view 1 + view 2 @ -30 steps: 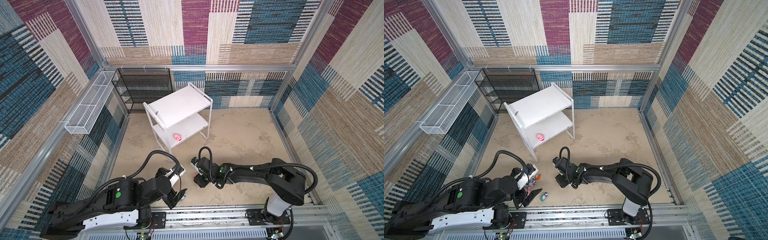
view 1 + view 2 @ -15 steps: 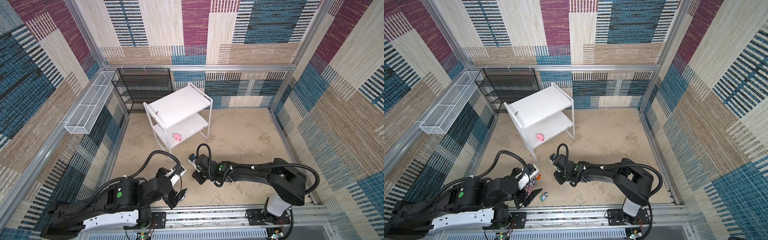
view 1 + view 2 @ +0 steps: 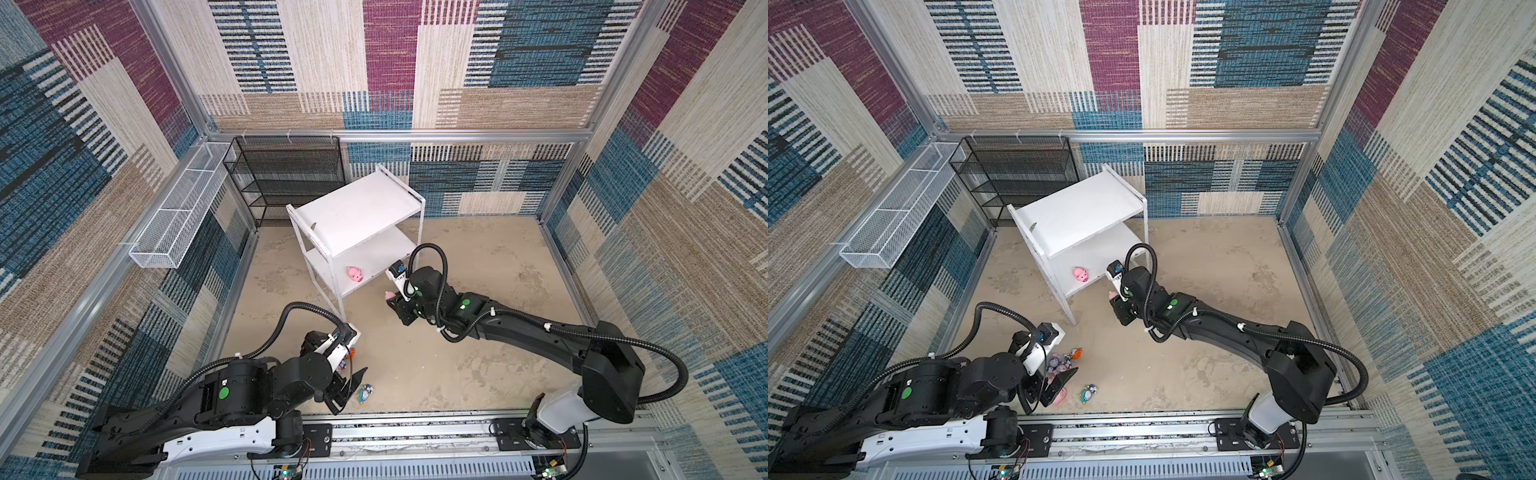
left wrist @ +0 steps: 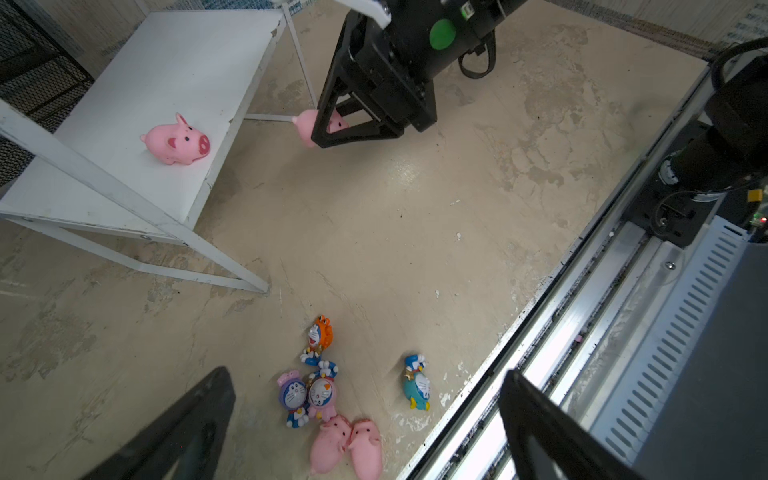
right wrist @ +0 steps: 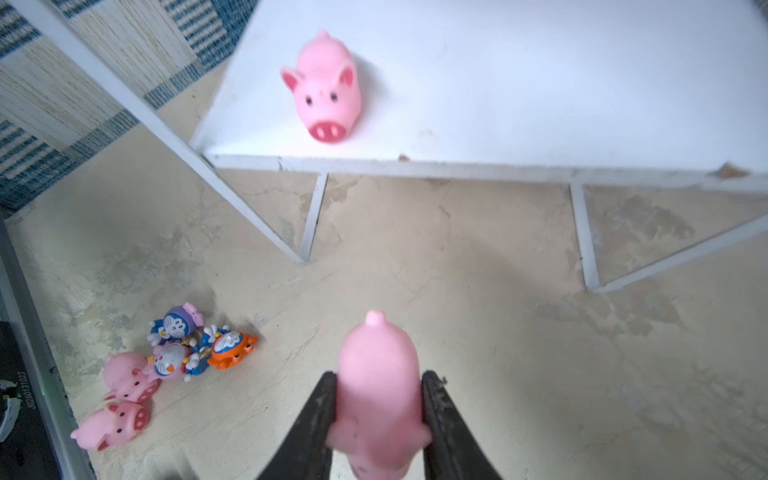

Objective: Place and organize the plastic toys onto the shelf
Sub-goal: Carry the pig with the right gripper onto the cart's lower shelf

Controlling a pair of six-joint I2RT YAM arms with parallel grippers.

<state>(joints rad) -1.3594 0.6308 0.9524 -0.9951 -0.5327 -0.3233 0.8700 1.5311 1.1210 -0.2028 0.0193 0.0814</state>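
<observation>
One of eight: counting only that many toys on the shelf (image 3: 374, 251), a pink pig (image 3: 354, 274) standing near the front edge of the lower board, centre of both top views.

Logging risks, left to right. Lower left of a top view: seeing the left gripper (image 4: 365, 374) spread wide, gripping nothing, hovering over the floor pile (image 5: 183, 353). Noting the purple-hood figurine (image 4: 293, 395), pink-hood figurine (image 4: 322, 392) and orange-hood figurine (image 4: 320, 332) lying in contact, two floor pigs (image 4: 330, 442) pressed side by side just beside them, the blue-hood figurine (image 4: 417, 384) lying apart. Judging a descent into that cluster as likely scattering neighbours instead of isolating one toy. Centre: seeing the right gripper (image 5: 379, 378) pinching the held pig (image 5: 374, 345) across its flanks, narrow, just short of the lower board's front lip (image 5: 457, 168). Flagging the glossy rounded body as prone to slipping out between the pads. Flagging a low approach as clipping that lip; flagging a deep push as knocking over the shelved pig.

Logging surroundings. Upper left: noting the white wire basket (image 3: 174, 224) on the wall and the black mesh rack (image 3: 286, 174) behind the shelf, both well apart from the work. Noting the front leg (image 3: 332, 286) standing between pile and board, needing steering round. Noting the bare top board (image 3: 357, 208) overhanging, limiting entry height.
</observation>
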